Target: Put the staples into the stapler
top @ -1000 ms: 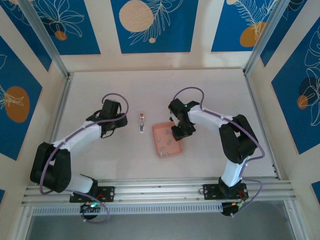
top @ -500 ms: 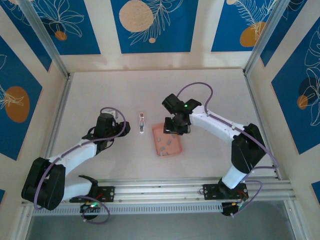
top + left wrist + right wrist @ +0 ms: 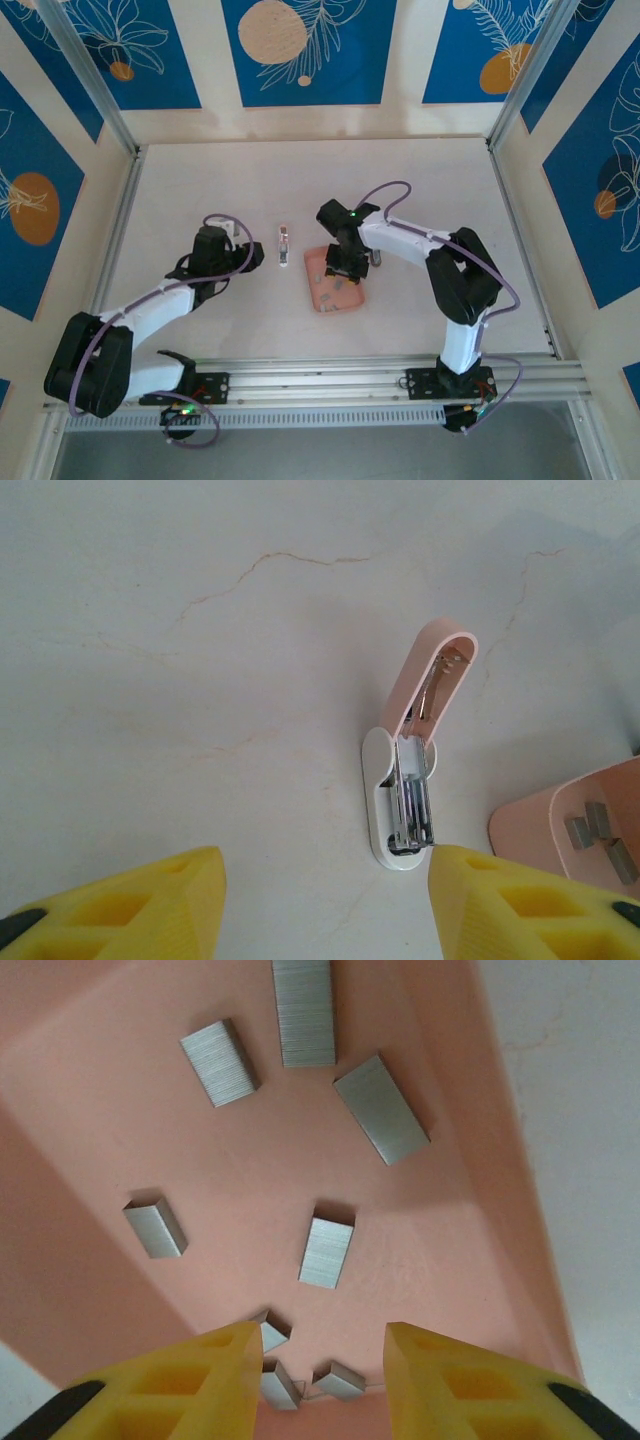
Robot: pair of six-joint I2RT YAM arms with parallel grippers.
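R gripper [image 3: 322, 1345] hung open over pink tray [image 3: 90, 1090]; nearest staple strip [image 3: 326, 1250] lay just ahead btwn its fingers, long axis pointing away. L gripper [image 3: 325, 875], also open, faced opened stapler [image 3: 405, 800], not touching.

The worktop [image 3: 300, 170] is pale and stone-like, with faint hairline cracks running across it. Near its middle, a little to the left, lies a small stapler [image 3: 284, 246] [image 3: 404, 798], its pink top hinged open toward the far edge. Just right of it, apart and slightly nearer the front edge, sits a salmon-pink tray [image 3: 322, 297] [image 3: 530, 825].
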